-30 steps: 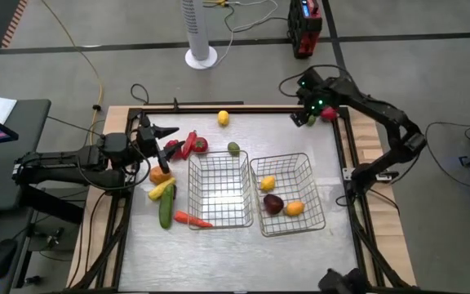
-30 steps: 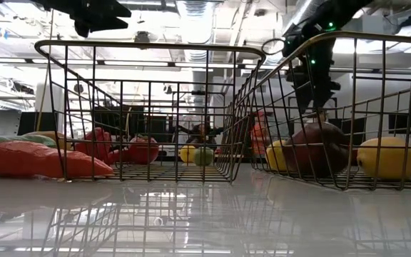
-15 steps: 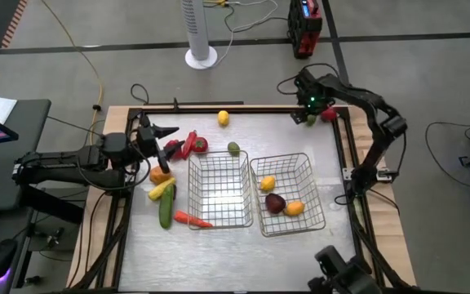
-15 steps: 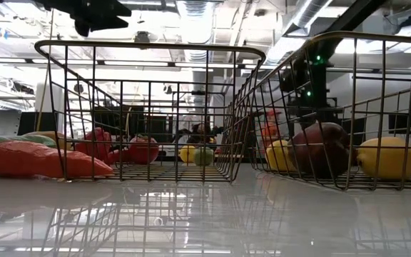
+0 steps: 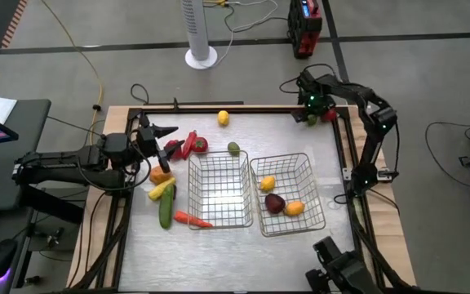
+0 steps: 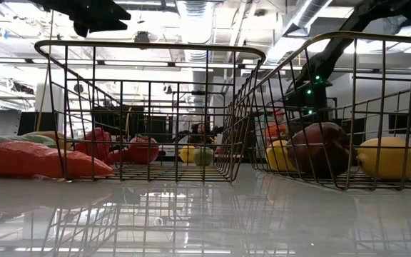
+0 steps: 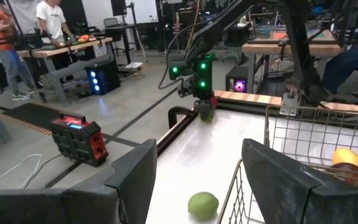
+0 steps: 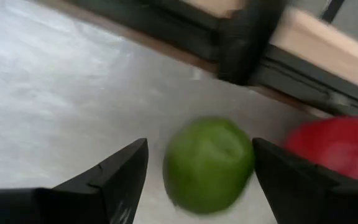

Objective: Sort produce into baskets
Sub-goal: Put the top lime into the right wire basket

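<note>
Two wire baskets sit mid-table: the left basket [image 5: 219, 189] bare, the right basket [image 5: 287, 194] holding a lemon, a plum and an orange piece. The left gripper [image 5: 155, 140] waits spread and empty above the peppers. At the far corner, the right gripper [image 8: 199, 167] brackets a lime [image 8: 209, 163], fingers wide, not yet closed; pinching it looks next.
</note>
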`<state>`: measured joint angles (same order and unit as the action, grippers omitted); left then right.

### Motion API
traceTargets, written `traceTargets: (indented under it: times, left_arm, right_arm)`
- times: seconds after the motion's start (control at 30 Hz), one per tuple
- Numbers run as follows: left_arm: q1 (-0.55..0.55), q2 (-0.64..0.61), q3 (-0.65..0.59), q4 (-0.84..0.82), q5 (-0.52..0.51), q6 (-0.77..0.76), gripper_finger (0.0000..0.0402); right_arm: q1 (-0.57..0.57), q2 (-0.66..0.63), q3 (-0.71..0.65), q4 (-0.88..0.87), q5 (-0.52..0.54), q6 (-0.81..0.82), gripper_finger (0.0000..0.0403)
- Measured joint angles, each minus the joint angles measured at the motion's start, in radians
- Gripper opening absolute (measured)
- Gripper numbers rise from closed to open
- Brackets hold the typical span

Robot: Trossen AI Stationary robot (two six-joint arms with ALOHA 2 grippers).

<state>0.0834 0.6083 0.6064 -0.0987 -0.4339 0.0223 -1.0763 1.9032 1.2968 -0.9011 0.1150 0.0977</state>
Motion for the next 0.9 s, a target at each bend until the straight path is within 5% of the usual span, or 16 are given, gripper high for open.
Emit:
traceTargets:
  times: [0.53,0.9]
  left_arm:
    - [0.0,0.0,0.0,-0.001,0.0,0.0,0.0224]
    - [0.0,0.0,0.0,-0.001,0.0,-0.003,0.0224]
  right_arm:
    - [0.088,-0.006,0.036,-0.168,-0.008,-0.057,0.0216]
    - [0.458,-0.3,0.08,-0.33,-0.108,0.025,0.0244]
